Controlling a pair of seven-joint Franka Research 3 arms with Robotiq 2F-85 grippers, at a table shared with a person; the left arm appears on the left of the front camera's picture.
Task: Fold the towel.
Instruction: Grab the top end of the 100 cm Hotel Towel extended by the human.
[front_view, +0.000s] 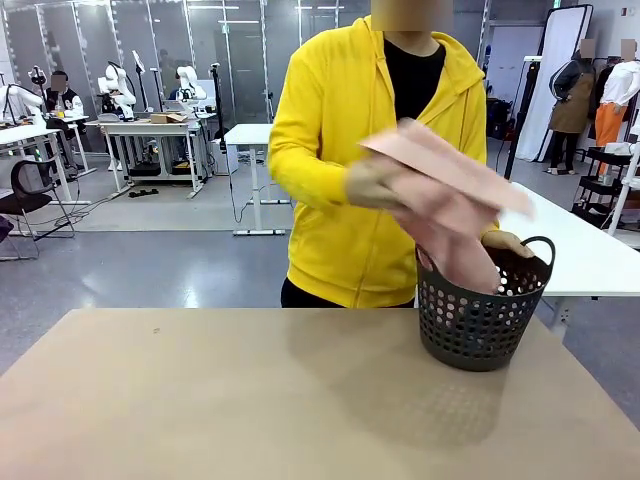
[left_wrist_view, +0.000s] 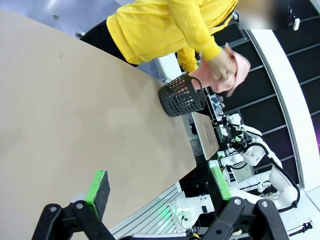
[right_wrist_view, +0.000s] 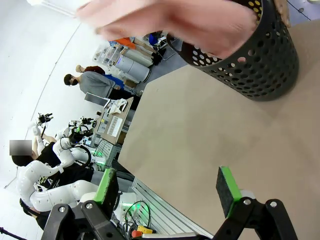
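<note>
Okay, towel (front_view: 450, 190) is up in the air over the black perforated basket (front_view: 480, 325). It's motion-blurred, the lower end hangs down inside the basket and the upper part is bunched in one hand (front_view: 372, 185) of the person in the yellow hoodie. Their other hand (front_view: 508, 241) sits at the basket rim. Nothing is flat on the table (front_view: 200, 400) to fold yet. Left gripper (left_wrist_view: 159, 185) and right gripper (right_wrist_view: 167, 186) both have jaws spread wide, empty, over the bare near side of the table and well apart from the towel. Risks as I see them: if I reach in now, I'm driving into the person's hands, so I'd wait. The hanging end could catch the rim and drag or tip the basket. If the towel lands crumpled or draped over the basket, I can't pick out corners, and pinching a bunched layer would give a skewed fold. It's also on the right side, so the left arm reaching across could clash with the right.
</note>
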